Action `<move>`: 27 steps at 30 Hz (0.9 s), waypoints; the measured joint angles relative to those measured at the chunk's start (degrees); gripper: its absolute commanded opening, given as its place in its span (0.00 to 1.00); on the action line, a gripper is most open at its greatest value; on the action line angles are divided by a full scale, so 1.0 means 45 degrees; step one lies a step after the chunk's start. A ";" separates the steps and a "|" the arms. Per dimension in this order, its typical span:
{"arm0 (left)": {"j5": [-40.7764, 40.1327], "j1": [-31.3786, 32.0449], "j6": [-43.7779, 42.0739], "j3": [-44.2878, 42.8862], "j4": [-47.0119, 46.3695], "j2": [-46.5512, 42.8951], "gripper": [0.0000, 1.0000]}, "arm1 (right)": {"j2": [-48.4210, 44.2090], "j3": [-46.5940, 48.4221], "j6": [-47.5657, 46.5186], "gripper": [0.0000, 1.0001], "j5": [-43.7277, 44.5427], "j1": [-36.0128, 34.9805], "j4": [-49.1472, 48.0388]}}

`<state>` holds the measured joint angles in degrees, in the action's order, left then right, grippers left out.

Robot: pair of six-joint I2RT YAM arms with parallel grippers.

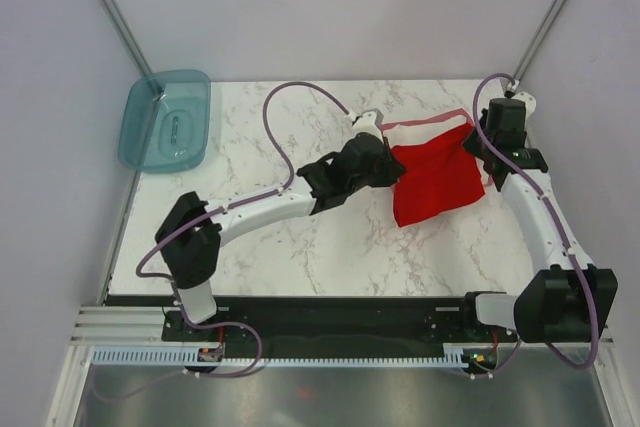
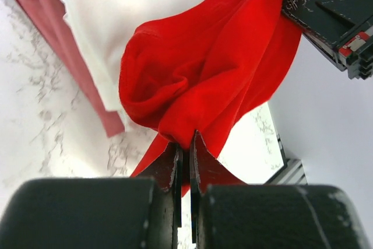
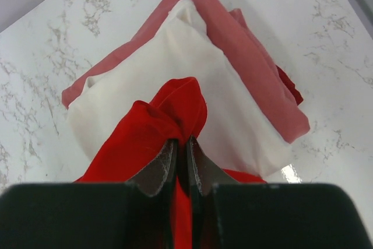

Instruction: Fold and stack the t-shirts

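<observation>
Item 1: red t-shirt (image 1: 432, 187), soft, light, limp; expect sag. Location: the tabletop's (image 1: 300, 247) 2 o'clock, held over the folded white t-shirt (image 3: 175, 68) and pinkish-red t-shirt (image 3: 245, 51). Left jaws clamp its 9 o'clock edge, right jaws its 3 o'clock edge. You grip best at hems or corners, spread taut.

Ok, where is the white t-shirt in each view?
Top external: white t-shirt, a thin strip beyond the bright red t-shirt, right of centre.
Left wrist: top centre, behind the red cloth.
Right wrist: centre, lying on the pinkish-red t-shirt.
Shared landmark: the bright red t-shirt, pinched by the left hand and right hand.
</observation>
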<state>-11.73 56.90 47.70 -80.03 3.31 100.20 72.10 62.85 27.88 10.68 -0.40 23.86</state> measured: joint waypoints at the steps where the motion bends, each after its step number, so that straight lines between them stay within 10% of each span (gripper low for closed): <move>1: -0.0039 0.0005 0.0000 -0.0423 0.0112 0.0393 0.02 | 0.0253 0.0214 0.0029 0.00 -0.0034 0.0248 0.0039; 27: 0.1409 -0.2448 0.0311 -0.5629 0.0942 0.5129 0.05 | 0.4862 0.3861 0.0398 0.03 0.0214 0.0641 -0.0457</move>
<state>-5.39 45.89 49.10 -105.36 7.55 123.28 93.97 80.23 29.67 11.64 2.48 21.80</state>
